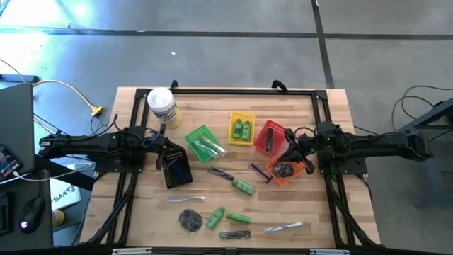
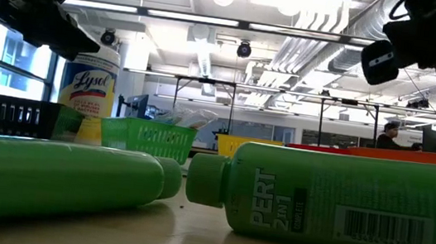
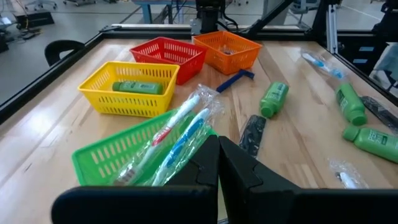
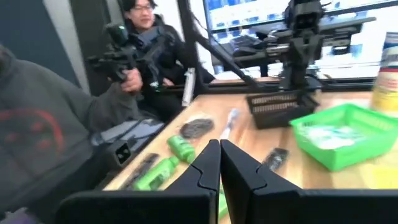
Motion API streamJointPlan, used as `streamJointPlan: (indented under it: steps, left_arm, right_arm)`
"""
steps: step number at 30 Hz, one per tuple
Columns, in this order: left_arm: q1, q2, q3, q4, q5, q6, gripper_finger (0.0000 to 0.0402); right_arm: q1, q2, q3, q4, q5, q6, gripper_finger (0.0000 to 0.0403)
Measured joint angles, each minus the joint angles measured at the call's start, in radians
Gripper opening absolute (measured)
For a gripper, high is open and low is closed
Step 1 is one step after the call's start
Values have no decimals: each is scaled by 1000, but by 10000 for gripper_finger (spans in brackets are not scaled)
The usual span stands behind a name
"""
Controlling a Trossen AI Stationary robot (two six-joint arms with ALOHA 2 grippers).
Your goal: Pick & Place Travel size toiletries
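High view is showing the left gripper hanging over the black basket and the right gripper hanging between the red basket and the orange basket. Both grippers are sitting fully closed and are holding nothing.

Travel size toiletries are lying partly sorted:
1. 2 green bottles are resting in the yellow basket.
2. Clear-wrapped pieces are lying in the green basket.
3. A dark disc is sitting in the orange basket.
4. Loose on the counter are lying more green bottles, a second dark disc, a blue razor, dark sticks and wrapped silvery pieces.

Likely faults from here:
- Cylindrical bottles are smooth, glossy plastic; a pinch off-centre is likely sending one rolling.
- Crinkly clear wrappers are slippery and thin, so closing fingers are risking a grip on film alone.
- Flat sticks and discs are lying flush on the wood grain, leaving little edge to catch.
- Light mesh baskets are standing close together; a descending closed gripper is liable to nudge or tip one.
- A tall white-lidded canister is standing near the left arm and could be knocked.
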Motion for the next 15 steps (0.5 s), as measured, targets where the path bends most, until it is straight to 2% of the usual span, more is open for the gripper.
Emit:
streamJointPlan:
  steps: [4, 9, 15]
  left_arm:
    - [0, 0, 0, 0, 0, 5, 0]
    - [0, 0, 0, 6, -1, 15, 0]
    - [0, 0, 0, -10, 7, 18, 0]
  right_arm:
    - [32, -52, 0, -28, 74, -34, 3]
    - [80, -90, 0, -38, 216, -59, 3]
    - [140, -164, 0, -169, 291, -48, 3]
